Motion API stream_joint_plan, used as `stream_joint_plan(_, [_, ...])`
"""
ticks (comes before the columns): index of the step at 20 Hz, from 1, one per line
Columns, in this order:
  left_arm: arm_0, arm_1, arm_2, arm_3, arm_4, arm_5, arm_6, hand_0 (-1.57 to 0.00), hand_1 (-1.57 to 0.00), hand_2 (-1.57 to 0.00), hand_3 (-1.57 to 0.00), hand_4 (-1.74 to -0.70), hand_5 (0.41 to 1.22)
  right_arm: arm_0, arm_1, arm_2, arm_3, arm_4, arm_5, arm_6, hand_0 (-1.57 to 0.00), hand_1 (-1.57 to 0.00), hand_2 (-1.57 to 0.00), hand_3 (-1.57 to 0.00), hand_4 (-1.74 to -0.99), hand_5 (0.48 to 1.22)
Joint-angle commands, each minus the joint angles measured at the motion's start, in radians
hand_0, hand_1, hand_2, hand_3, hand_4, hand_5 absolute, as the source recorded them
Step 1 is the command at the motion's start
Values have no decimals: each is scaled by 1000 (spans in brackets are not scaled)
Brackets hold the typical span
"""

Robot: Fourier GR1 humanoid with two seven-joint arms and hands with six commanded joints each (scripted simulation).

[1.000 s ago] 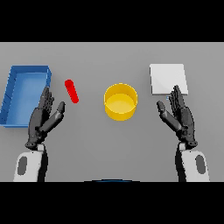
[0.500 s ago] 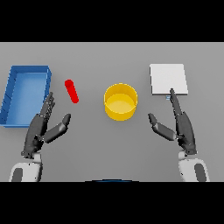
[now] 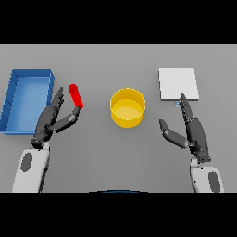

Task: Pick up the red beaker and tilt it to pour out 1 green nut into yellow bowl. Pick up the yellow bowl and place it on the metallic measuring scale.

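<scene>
The grey tabletop (image 3: 118, 157) carries everything. At its far left sits a blue tray (image 3: 18, 90), and at the far right lies the flat metallic measuring scale (image 3: 178, 83). Between them stands the yellow bowl (image 3: 127, 107), upright and apart from both. The left hand (image 3: 51, 121) is spread with its fingers apart, holding nothing, its thumb reaching up beside the red beaker (image 3: 76, 96), which seems to lie tilted on the tabletop just to the right of the tray. The right hand (image 3: 192, 132) is likewise spread and holds nothing, just below the scale. No green nut shows. To grasp well, the left hand should wrap the beaker's middle, thumb opposite fingers, keeping its mouth raised until over the bowl.
</scene>
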Motion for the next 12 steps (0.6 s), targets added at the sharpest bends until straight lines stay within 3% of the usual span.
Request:
stream_joint_plan(1, [-26, -4, 4, 40, -6, 4, -16, 1, 1, 1, 1, -1176, 640, 2, 2, -1, 3, -6, 4, -3, 1, 1, 1, 1, -1225, 627])
stream_joint_plan(7, [-169, -2, 27, 212, -20, -1, -85, 1, 1, 1, 1, -1200, 651, -2, -2, -1, -8, -1, 1, 20, 1, 1, 1, 1, -1222, 627])
stream_joint_plan(12, [-263, -14, 37, 326, -53, 37, -88, 1, 1, 1, 1, -1196, 664, 9, -3, -4, -7, -14, 14, 18, 1, 1, 1, 1, -1233, 634])
